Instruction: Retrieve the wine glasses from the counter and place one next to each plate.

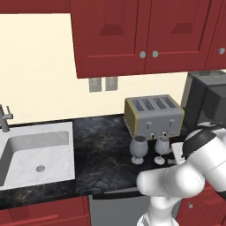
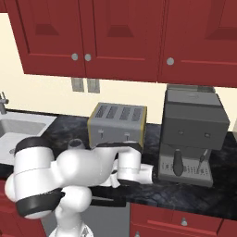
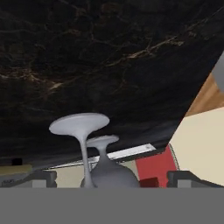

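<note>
Gripper (image 3: 109,183) stands wide beside two wine glasses (image 1: 138,148) near the worktop's (image 1: 101,150) front edge, before the toaster (image 1: 153,115). Centre one stem between the fingertips without bumping its neighbour (image 1: 162,148).

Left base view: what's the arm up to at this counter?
The white arm reaches toward two wine glasses standing upright on the black counter before the toaster, right of the sink. The gripper is open and close to them in the hand view, with nothing held. No glass is lifted yet.
</note>
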